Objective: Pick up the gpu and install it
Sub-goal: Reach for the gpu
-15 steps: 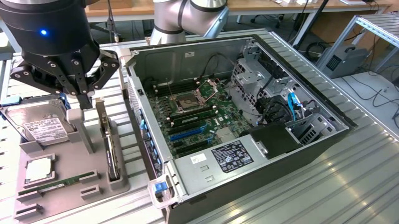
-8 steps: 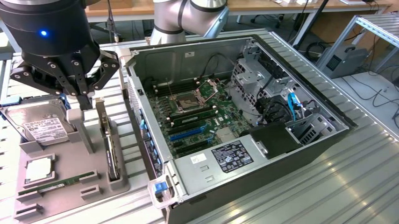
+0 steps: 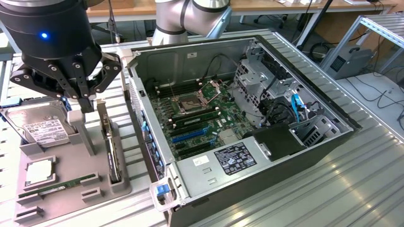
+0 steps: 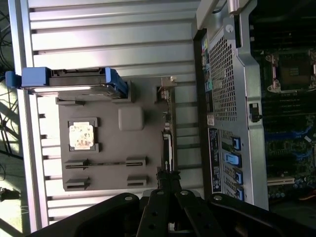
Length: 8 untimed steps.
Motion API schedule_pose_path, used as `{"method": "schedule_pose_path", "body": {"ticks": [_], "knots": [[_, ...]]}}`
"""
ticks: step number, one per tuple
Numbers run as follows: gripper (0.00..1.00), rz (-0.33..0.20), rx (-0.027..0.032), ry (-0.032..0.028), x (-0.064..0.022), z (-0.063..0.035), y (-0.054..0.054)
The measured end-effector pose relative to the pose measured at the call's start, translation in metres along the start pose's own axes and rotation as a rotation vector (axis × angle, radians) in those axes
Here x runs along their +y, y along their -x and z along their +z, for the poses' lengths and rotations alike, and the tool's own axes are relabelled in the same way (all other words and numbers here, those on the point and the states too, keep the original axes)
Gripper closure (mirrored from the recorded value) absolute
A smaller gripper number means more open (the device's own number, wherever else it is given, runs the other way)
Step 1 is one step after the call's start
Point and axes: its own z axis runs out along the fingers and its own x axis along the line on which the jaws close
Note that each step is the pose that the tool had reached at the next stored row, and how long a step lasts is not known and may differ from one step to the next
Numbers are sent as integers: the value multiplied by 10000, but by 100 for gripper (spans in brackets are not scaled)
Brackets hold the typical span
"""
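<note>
The gpu stands on edge in a slot along the grey holder's side nearest the computer case, its silver bracket toward the far end. My gripper hangs just above the holder, fingers shut together, close beside the card's far end. In the wrist view the gripper sits over one end of the gpu, which shows as a thin line. I cannot tell whether the fingertips touch the card. The open computer case lies at the exterior view's right, with blue expansion slots on its motherboard.
On the grey holder are a hard drive with a white label, a processor chip and a narrow RAM stick. The case's perforated rear wall rises right beside the holder. Ribbed metal tabletop surrounds everything.
</note>
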Motion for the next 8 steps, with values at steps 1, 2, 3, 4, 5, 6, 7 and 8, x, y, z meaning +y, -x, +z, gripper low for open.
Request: {"method": "schedule_pose_path", "body": {"ticks": [1,2,3,4,5,6,7,8], "knots": [[89,0,0,0,-4,0,0],[89,0,0,0,-9,-1,1],[89,0,0,0,-13,0,1],[89,0,1,0,-19,-1,1],[89,0,0,0,-23,-1,2],[89,0,0,0,-27,-1,2],[89,0,0,0,-33,-1,2],[89,0,0,0,-37,-1,3]]}}
